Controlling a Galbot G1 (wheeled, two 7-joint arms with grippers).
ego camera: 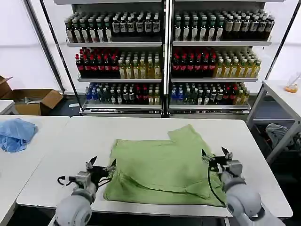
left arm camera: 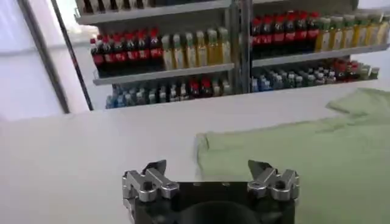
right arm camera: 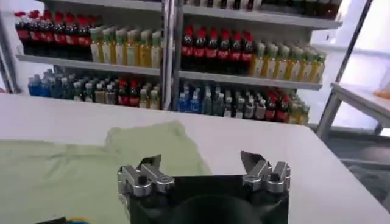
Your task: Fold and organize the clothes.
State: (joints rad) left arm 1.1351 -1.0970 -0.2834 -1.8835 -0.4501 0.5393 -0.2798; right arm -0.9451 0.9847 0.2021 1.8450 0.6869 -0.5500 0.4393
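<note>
The light green polo shirt (ego camera: 162,167) lies partly folded and flat on the white counter (ego camera: 70,150), flanked by the left gripper (ego camera: 99,165) and right gripper (ego camera: 215,155), both with fingers apart.

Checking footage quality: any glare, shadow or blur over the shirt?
Head view: even lighting, polo shirt crisp, only faint shadow beneath the open left gripper and right gripper. Left wrist view: soft throughout, shelves hazy. Right wrist view: bright window glare at one side.

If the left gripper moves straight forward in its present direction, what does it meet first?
Probably the near left edge of the light green soft polo shirt. The open left gripper points across the white table toward it, though depth is unclear.
</note>
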